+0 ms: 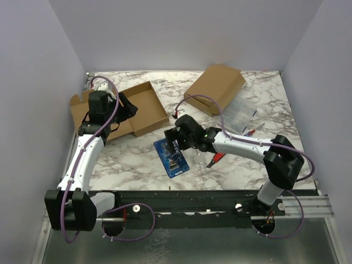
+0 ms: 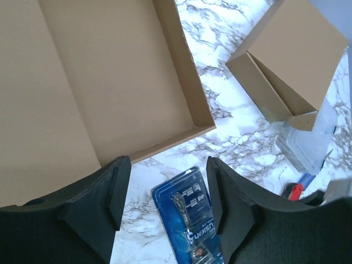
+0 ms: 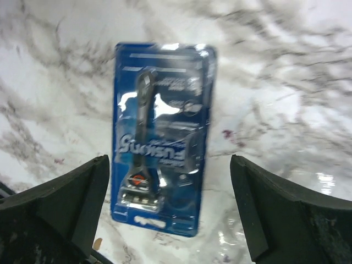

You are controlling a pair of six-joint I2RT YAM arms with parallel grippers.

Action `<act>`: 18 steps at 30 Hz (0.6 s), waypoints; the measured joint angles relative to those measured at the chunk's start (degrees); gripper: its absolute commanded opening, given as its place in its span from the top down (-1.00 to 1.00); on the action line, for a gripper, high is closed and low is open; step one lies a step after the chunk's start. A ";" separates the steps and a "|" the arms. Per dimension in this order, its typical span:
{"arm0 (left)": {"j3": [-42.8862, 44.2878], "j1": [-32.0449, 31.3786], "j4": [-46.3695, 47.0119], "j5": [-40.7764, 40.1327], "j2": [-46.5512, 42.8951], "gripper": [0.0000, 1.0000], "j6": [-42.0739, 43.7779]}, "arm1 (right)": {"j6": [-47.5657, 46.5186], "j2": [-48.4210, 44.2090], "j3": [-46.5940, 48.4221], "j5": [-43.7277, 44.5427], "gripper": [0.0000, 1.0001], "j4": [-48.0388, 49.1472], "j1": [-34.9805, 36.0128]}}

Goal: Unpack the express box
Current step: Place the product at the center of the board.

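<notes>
The open express box (image 1: 144, 113) (image 2: 110, 82) lies at the left, its tray showing nothing inside. My left gripper (image 1: 126, 107) (image 2: 165, 203) hovers over the box's near edge, open, with nothing between its fingers. A blue razor blister pack (image 1: 175, 164) (image 2: 190, 217) (image 3: 162, 137) lies flat on the marble table in the middle. My right gripper (image 1: 177, 145) (image 3: 170, 203) hangs just above the pack, jaws wide open and apart from the pack on both sides.
A second brown cardboard box (image 1: 215, 88) (image 2: 291, 60) sits at the back, tilted. A clear plastic package (image 1: 240, 113) (image 2: 308, 143) lies beside it. A red-handled tool (image 1: 215, 159) (image 2: 295, 191) rests right of the razor pack. White walls enclose the table (image 1: 132, 159).
</notes>
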 measured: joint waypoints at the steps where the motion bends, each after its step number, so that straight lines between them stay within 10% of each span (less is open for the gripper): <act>1: 0.00 -0.42 0.26 0.37 0.00 -0.28 0.02 | -0.13 -0.46 0.39 -0.31 -0.99 -0.68 -1.31; 18: 0.02 -1.03 0.57 2.05 0.00 -0.28 0.02 | 24.79 -7.02 -5.05 -13.07 -0.84 9.03 -46.18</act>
